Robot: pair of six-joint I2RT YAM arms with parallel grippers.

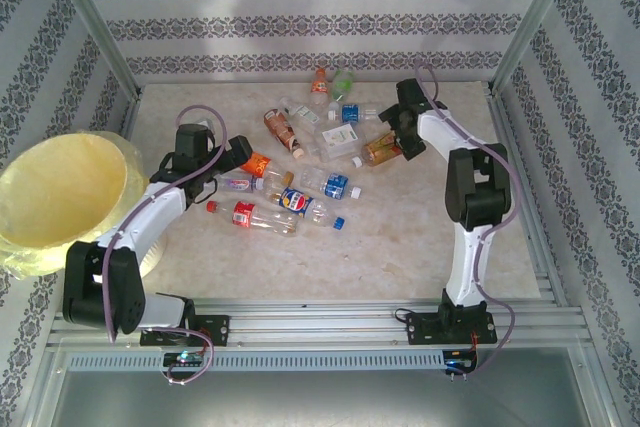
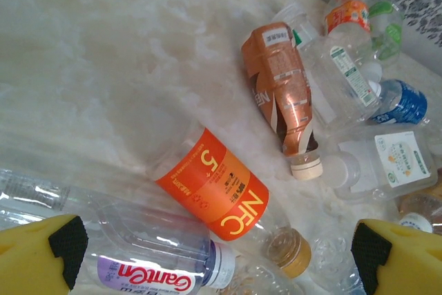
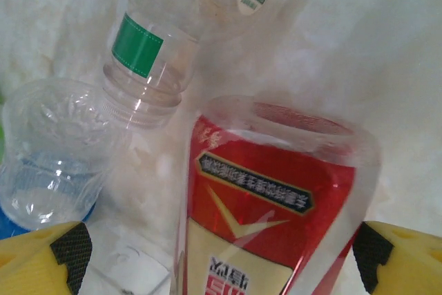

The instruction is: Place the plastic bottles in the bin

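Pick-up step: your left gripper (image 2: pixel 215 250) has its fingers wide, empty; the right gripper (image 3: pixel 217 250) likewise, astride the red-labelled clear plastic bottle (image 3: pixel 276 198) (ungripped). Close next.

bin (image 1: pixel 60 197) stands at the left edge of the table (image 1: pixel 420 237), left of the left arm. plastic bottles (image 1: pixel 300 162) lie scattered over the table's centre and far half, several touching. left gripper (image 1: pixel 235 155) sits at the cluster's near-left edge, right gripper (image 1: pixel 397 132) at its far-right edge.
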